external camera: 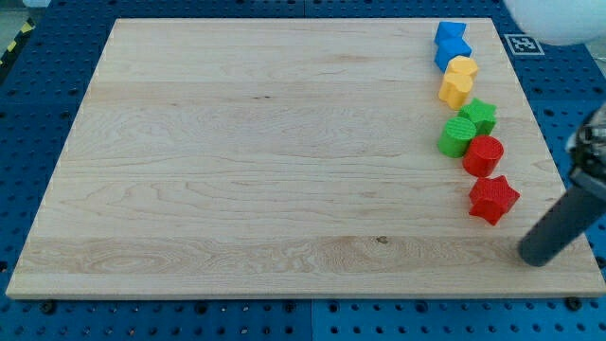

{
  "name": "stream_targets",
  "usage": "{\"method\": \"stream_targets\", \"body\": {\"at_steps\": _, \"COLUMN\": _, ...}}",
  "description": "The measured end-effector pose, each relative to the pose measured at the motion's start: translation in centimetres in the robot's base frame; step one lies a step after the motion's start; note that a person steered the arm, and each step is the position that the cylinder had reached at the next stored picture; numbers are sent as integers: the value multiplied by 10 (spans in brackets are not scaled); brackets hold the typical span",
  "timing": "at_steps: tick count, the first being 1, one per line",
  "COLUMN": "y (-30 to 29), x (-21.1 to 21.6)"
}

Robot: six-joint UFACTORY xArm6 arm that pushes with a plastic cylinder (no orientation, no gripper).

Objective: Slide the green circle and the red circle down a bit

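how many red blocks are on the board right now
2, both near the view's right edge: the red circle touching the green circle, and the red star just below it. None seems hidden.

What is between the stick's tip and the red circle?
In the camera view, the red star sits between my tip and the red circle.

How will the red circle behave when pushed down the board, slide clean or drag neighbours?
The red circle looks squat and rigid, so it probably slides without tipping. It sits against the green circle, which may get nudged. The red star lies just below, so a collision seems likely.
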State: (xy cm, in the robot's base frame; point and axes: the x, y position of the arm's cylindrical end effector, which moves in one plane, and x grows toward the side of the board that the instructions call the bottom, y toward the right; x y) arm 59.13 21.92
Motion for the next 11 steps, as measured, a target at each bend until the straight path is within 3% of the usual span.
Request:
{"method": "stream_targets", "body": {"at_steps": 2, "y": -99, "x": -27}}
{"method": "stream_targets", "body": {"at_steps": 3, "y": -113, "x": -68}}
{"method": "stream_targets", "body": {"at_steps": 4, "y": -105, "x": -112}}
{"method": "stream_targets", "body": {"at_steps": 5, "y": -86, "x": -126}}
{"method": "stream_targets", "body": {"at_steps": 11, "y": -72, "x": -176}}
